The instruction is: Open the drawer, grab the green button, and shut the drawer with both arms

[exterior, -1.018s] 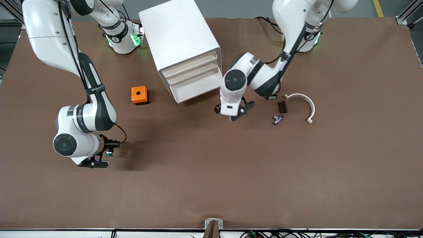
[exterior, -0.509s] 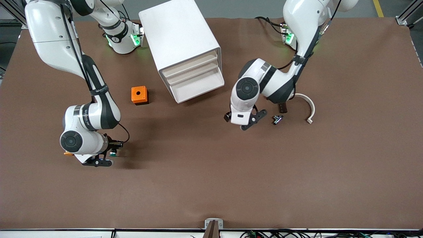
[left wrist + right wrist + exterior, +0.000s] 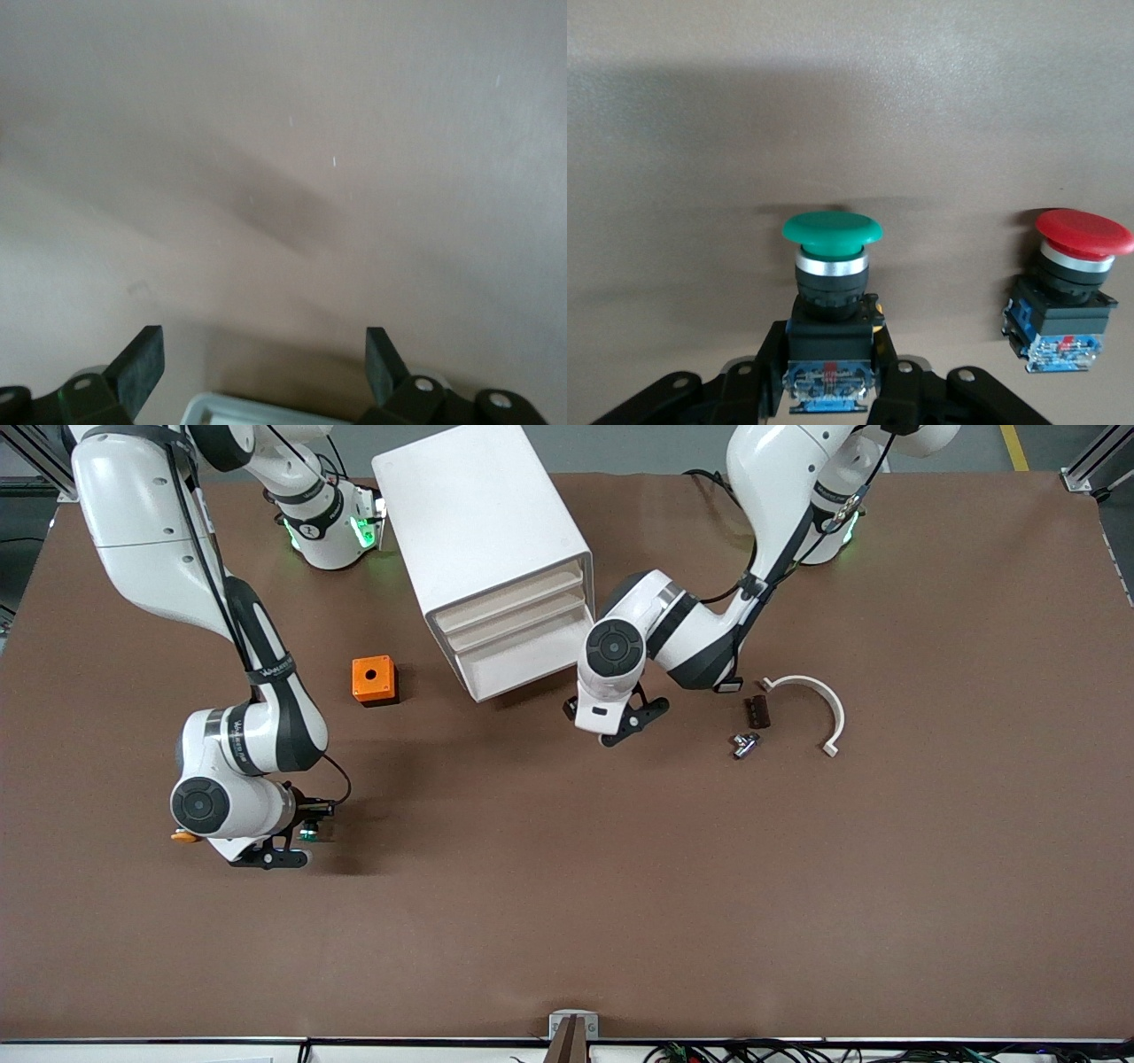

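One green-capped button [image 3: 832, 292]: domed cap, silver collar, black body, bluish rear block, clamped in the right end effector [image 3: 831, 390] over the desk [image 3: 620, 886], red-capped button [image 3: 1072, 283] alongside. Left end effector [image 3: 264, 365] spread wide, gripping nothing, near the drawer cabinet [image 3: 487, 549].

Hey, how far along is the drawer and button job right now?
Done: the green button is out, gripped by the right gripper above the table. In hand: the left gripper, open, hovers in front of the bottom drawer. Left: that drawer looks slightly open and needs closing.
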You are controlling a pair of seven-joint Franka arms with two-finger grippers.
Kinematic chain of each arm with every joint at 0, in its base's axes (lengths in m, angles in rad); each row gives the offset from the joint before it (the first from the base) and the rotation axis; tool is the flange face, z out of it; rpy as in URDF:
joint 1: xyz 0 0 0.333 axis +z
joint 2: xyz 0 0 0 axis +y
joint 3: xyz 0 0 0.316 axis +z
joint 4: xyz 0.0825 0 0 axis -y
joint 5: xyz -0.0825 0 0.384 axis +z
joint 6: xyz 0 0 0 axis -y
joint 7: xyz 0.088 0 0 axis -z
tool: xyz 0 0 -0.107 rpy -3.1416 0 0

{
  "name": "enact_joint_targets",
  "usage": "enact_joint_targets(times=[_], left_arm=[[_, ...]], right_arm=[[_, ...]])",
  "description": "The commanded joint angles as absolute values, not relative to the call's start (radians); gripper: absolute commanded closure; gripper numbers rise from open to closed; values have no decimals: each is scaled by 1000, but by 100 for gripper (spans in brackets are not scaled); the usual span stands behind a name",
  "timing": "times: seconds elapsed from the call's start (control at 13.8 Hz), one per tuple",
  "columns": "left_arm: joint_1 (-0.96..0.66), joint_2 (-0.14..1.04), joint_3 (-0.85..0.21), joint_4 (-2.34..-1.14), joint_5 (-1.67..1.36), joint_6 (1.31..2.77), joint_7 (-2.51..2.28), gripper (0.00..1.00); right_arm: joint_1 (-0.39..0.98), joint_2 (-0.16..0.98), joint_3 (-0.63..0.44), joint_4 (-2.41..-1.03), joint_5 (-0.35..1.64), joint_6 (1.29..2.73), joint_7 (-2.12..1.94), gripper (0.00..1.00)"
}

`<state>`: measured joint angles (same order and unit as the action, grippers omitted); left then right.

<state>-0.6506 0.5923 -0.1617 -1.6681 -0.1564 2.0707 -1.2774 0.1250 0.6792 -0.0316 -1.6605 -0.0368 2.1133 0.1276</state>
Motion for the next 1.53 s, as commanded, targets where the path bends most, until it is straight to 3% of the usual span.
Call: enact_joint_targets(times=[0.0, 0.22, 0.44, 0.51, 0.58, 0.65, 0.87, 1.45], left_arm=[[-693, 610, -166, -1674, -224, 2077, -1289, 0], [-765, 641, -166, -1674, -265, 2077, -1299, 0], [-817, 643, -166, -1675, -265, 2077, -1379, 0], [-833, 641, -166, -1677, -265, 2075, -1397, 0], [-833, 638, -166, -1677, -265, 2071, -1407, 0], [-830, 634, -164, -1677, -264, 2068, -1407, 0], [-781, 627, -141, -1667, -238, 2065, -1390, 0], [-459, 464, -137, -1651, 40, 2057, -1315, 0]], right_arm=[[104, 683, -18, -1664, -26, 2123, 101, 90], [101, 692, -18, -1664, -25, 2141, 101, 89], [101, 695, -18, -1664, -25, 2138, 104, 80], [101, 695, -18, -1664, -25, 2138, 104, 62], [101, 695, -18, -1664, -25, 2138, 112, 25], [103, 693, -18, -1664, -25, 2132, 117, 3], [104, 658, -18, -1660, -26, 2045, 120, 0], [104, 333, -21, -1643, -26, 1780, 114, 0]])
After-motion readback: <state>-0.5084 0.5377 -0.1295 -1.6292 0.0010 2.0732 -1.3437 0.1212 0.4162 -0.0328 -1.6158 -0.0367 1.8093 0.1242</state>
